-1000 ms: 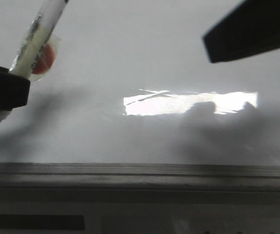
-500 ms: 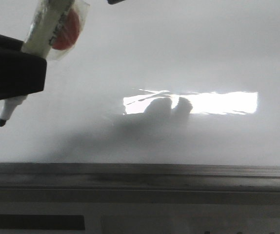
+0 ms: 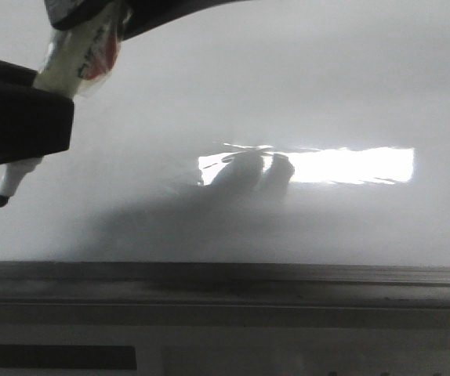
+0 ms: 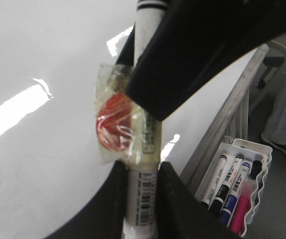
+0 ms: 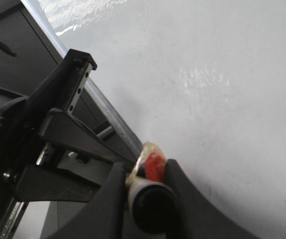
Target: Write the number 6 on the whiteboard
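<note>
We have the marker (image 3: 56,82) clamped in the left gripper (image 3: 21,125), at 9 o'clock in the front view. The left jaws are clenched on the lower barrel; the black tip (image 3: 2,200) points down toward 7 o'clock and hangs above the whiteboard (image 3: 327,86), not touching it as far as we can judge.

The right gripper (image 5: 145,186) reaches in at 11 o'clock. In the right wrist view its two fingers straddle the marker's upper end, beside the red disc (image 5: 154,165) taped to the barrel. Whether these jaws press on the barrel or only bracket it, we cannot tell.

The whiteboard fills the middle of the front view, with a bright reflection (image 3: 342,166) near centre and the grey rail (image 3: 225,283) at 6 o'clock. No number 6 is visible on the board; we judge that writing has not begun.

In the left wrist view, a tray (image 4: 260,149) of spare markers sits past the rail.

Hazards from this state:
- If both grippers clamp one barrel and move out of step, the marker can twist, slip or snap
- If the left jaws release before the right jaws hold firmly, the marker can drop and streak the board
- The taped disc and loose film make an uneven grasp surface, so the barrel can rotate and the tip can meet the board at a poor angle
- The glare can hide a thin stroke from inspection
</note>
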Robot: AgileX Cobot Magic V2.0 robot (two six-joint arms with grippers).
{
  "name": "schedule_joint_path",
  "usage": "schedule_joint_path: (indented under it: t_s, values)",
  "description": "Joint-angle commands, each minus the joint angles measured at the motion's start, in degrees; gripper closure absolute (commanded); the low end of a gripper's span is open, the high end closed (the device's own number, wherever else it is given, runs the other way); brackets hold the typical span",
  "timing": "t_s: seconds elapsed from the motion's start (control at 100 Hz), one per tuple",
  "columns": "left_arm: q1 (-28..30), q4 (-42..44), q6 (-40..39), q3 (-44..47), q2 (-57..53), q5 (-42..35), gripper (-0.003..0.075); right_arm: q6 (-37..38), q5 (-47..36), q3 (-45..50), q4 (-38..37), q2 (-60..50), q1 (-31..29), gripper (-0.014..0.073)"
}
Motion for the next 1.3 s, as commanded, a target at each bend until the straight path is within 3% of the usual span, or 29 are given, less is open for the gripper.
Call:
schedule_joint_path:
  t_s: [0.0, 0.17, 0.22, 0.27, 0.38, 0.46, 0.65, 0.85, 1.09, 1.29]
  values:
    - [-0.41, -0.55, -0.26, -1.57, -0.49, -4.96, 0.0741, -0.61, -4.56, -2.04, 0.20, -0.96, -0.12, 0.0661]
    - [-0.41, -0.68, -0.26, -1.57, -0.49, -2.77, 0.0735, -0.61, -4.56, -2.04, -0.08, -0.96, -0.12, 0.0659]
    - [-0.41, -0.68, -0.26, -1.57, -0.49, -1.04, 0.0700, -0.61, -4.47, -2.04, -0.68, -0.96, -0.12, 0.0659]
    - [-0.41, -0.99, -0.26, -1.57, -0.49, 0.16, 0.0622, -0.61, -4.33, -2.04, -0.79, -0.96, -0.12, 0.0659]
    - [-0.41, -5.74, -0.47, -1.57, -0.63, 0.41, 0.0351, -0.61, -3.72, -2.04, -0.79, -0.96, -0.23, 0.0659]
    - [-0.41, -8.96, -0.47, -1.57, -1.67, 0.82, 0.0258, -0.61, -2.90, -2.04, -0.79, -0.96, -0.65, 0.0658]
    - [0.35, -11.39, -0.47, -1.57, -9.22, 2.53, 0.0294, 0.84, -0.67, -2.04, -0.79, -0.96, -5.47, 0.0658]
    - [6.78, -13.24, -0.36, -1.57, -16.43, 8.31, 0.0314, 0.84, -3.47, -2.26, -0.79, -0.96, -11.66, 0.0658]
    - [16.09, -14.40, -0.48, -1.57, -17.39, 7.86, 0.0314, 0.84, -0.99, -9.27, -4.14, -0.83, -18.75, 0.0657]
    - [17.02, -15.30, -0.48, -1.57, -17.39, 5.30, 0.0314, 0.84, -0.67, -10.75, -4.09, 1.97, -20.27, 0.0657]
